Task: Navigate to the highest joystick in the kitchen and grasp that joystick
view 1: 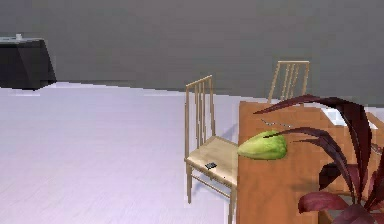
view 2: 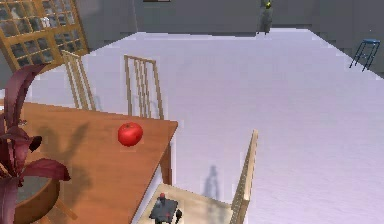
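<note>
A small dark object (view 2: 165, 211), a stick on a base and so joystick-like, lies on the seat of a chair (view 2: 245, 178) at the bottom middle of the arm side view. In the forward view there is another dark thing, small and flat, on a different chair (view 1: 225, 160), lower centre. Just beside the chair stands a table (view 2: 90, 170) bearing an apple (view 2: 130, 133) and a plant (view 2: 20, 140). The gripper's state cannot be told.
</note>
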Tool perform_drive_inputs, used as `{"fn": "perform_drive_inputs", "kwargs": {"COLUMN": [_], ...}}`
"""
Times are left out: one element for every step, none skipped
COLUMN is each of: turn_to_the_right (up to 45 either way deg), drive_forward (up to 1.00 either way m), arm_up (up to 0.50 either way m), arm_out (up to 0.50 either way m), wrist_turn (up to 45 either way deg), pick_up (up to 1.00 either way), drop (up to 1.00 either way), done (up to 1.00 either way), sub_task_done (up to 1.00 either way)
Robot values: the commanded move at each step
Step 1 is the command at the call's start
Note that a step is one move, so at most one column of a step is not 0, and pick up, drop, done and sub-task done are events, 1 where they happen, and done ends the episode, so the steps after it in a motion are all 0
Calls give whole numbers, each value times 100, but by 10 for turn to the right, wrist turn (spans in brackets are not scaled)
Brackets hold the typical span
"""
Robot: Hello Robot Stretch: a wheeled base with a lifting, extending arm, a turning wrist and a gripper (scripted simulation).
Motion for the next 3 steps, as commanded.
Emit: {"fn": "perform_drive_inputs", "kwargs": {"turn_to_the_right": [0, 0, 0], "drive_forward": [0, 0, 0], "arm_up": [0, 10, 0], "arm_out": [0, 0, 0], "wrist_turn": [0, 0, 0], "pick_up": [100, 0, 0], "drop": [0, 0, 0], "done": [0, 0, 100], "sub_task_done": [0, 0, 0]}}
